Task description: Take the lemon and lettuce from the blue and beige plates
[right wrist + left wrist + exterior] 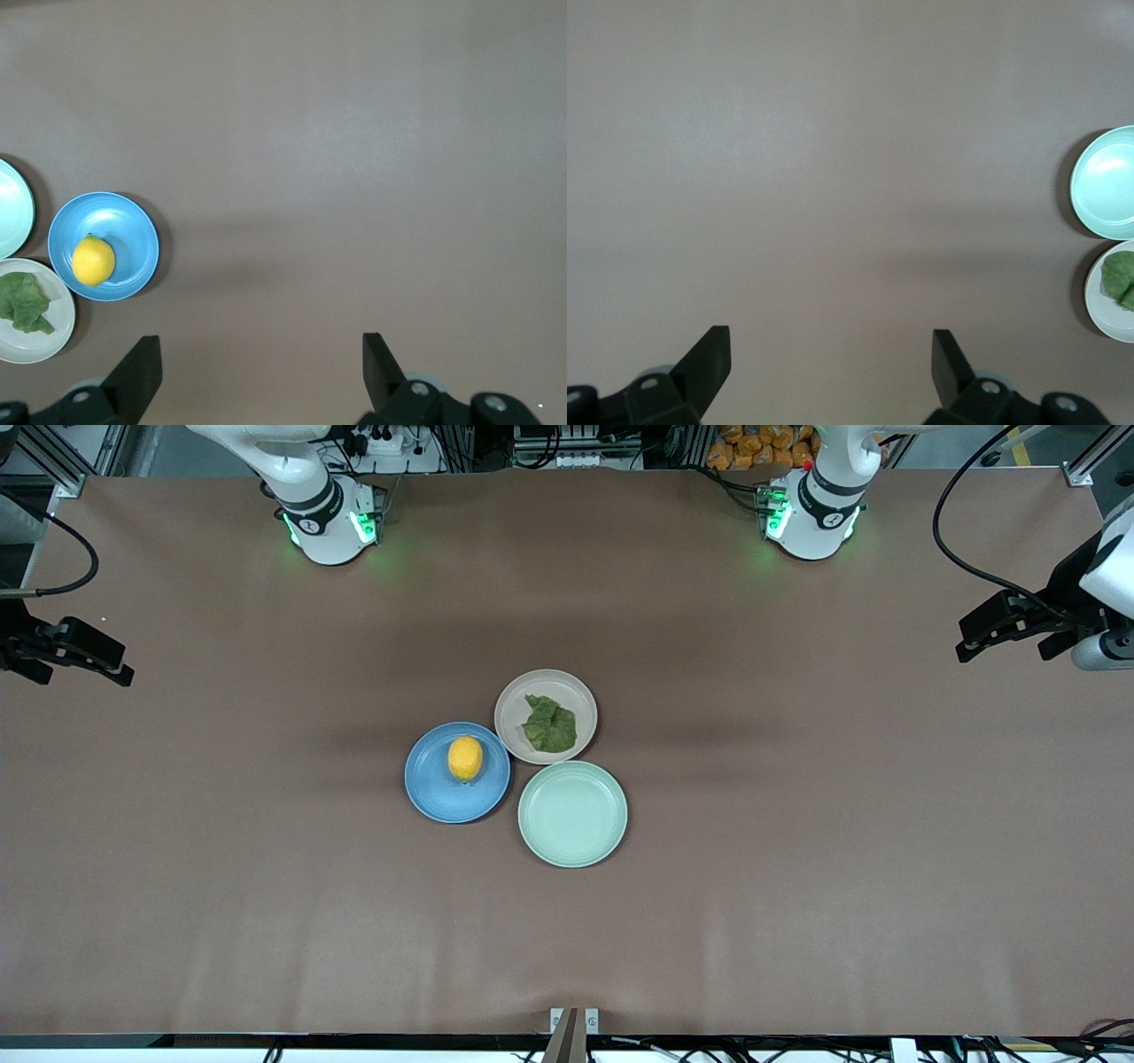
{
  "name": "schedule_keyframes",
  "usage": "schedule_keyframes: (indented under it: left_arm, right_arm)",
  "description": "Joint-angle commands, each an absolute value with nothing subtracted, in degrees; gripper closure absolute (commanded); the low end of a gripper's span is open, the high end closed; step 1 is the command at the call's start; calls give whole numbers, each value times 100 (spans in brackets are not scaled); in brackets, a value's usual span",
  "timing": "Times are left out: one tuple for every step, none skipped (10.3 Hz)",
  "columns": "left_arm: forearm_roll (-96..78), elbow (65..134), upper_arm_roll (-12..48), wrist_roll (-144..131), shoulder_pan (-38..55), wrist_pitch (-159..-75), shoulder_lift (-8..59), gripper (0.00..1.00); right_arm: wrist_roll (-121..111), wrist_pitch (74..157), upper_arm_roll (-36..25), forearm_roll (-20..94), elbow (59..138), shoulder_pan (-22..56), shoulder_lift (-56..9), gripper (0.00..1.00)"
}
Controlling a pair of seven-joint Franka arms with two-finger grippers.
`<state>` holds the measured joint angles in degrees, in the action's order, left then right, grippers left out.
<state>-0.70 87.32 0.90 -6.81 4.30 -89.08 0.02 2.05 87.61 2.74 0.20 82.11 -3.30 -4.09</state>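
The lemon [465,758] lies on the blue plate [434,795] at the table's middle. The lettuce [549,724] lies on the beige plate [516,701], which touches the blue plate and sits farther from the front camera. My right gripper [81,666] is open and empty, up over the right arm's end of the table, well apart from the plates. My left gripper [1001,642] is open and empty over the left arm's end. The right wrist view shows the lemon [93,260], blue plate [133,232] and lettuce [25,303] off to one side of its open gripper [261,354]. The left wrist view shows the lettuce [1121,276] at the frame's edge, away from its open gripper [831,350].
A pale mint-green plate [572,813] stands empty, nearest the front camera and touching the beige plate. It also shows in the left wrist view [1107,181]. The brown table [797,868] spreads wide around the plates. Both arm bases stand along the table's back edge.
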Motion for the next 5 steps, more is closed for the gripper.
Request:
schedule_keyframes:
  left_arm:
    - [26, 8631, 70, -501, 413, -8877, 35, 0]
    - [35, 8631, 70, -501, 413, -8877, 44, 0]
    - [44, 8640, 88, -484, 413, -8877, 44, 0]
    - [18, 8735, 140, -457, 422, -8860, 44, 0]
    - [-69, 8893, 245, -474, 448, -8868, 79, 0]
  right_arm:
    - [185, 8780, 334, 0, 8235, -387, -343, 0]
    - [185, 8798, 334, 26, 8244, -387, -351, 0]
    - [193, 8841, 334, 44, 8279, -361, -386, 0]
    - [219, 8911, 334, 44, 8340, -230, -413, 0]
    - [237, 9147, 343, 53, 8445, -98, -457, 0]
